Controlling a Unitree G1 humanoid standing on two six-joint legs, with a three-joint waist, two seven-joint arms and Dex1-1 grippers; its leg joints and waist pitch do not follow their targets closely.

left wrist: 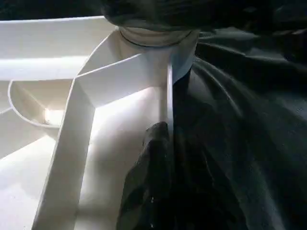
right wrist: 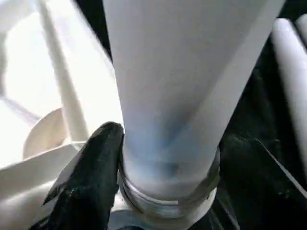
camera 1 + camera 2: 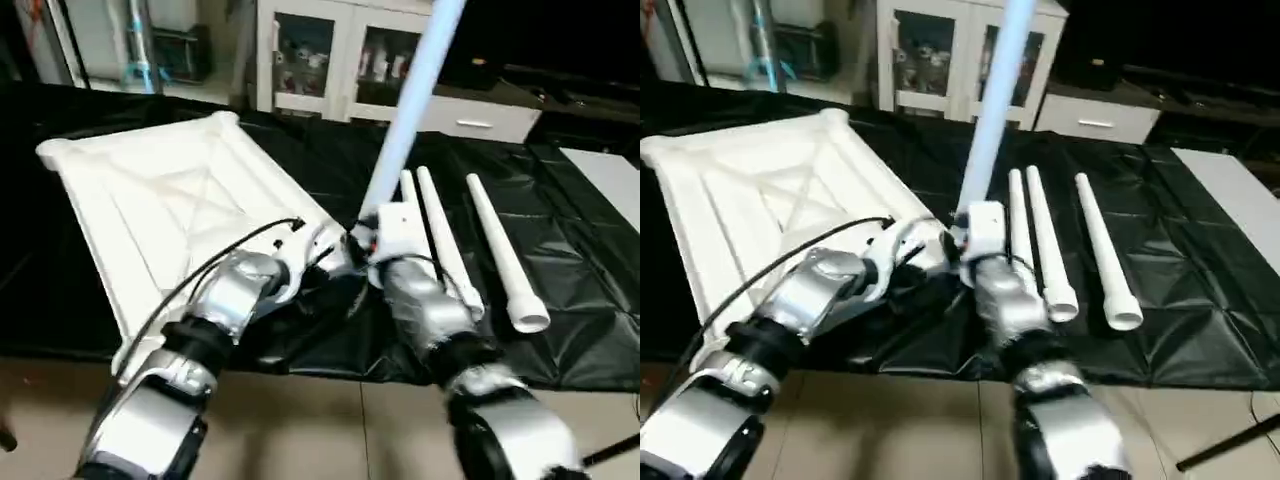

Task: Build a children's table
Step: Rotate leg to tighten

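The white table top [image 3: 150, 190] lies ribbed side up on the black-covered work table. One white leg [image 3: 410, 110] stands upright in the near right corner socket [image 2: 163, 201]. My right gripper [image 3: 375, 240] is shut on this leg low down, one black finger [image 2: 96, 163] pressed to its side. My left gripper [image 3: 335, 255] sits at the same corner, its finger [image 1: 153, 153] against the top's rim wall [image 1: 169, 100], pinching it. Three more legs [image 3: 440, 240] [image 3: 500, 260] [image 3: 410, 195] lie side by side on the cloth to the right.
A white glass-door cabinet [image 3: 330, 50] stands behind the work table. A pale board [image 3: 610, 170] lies at the far right. The work table's front edge [image 3: 330, 375] runs just beyond my forearms, with tiled floor below.
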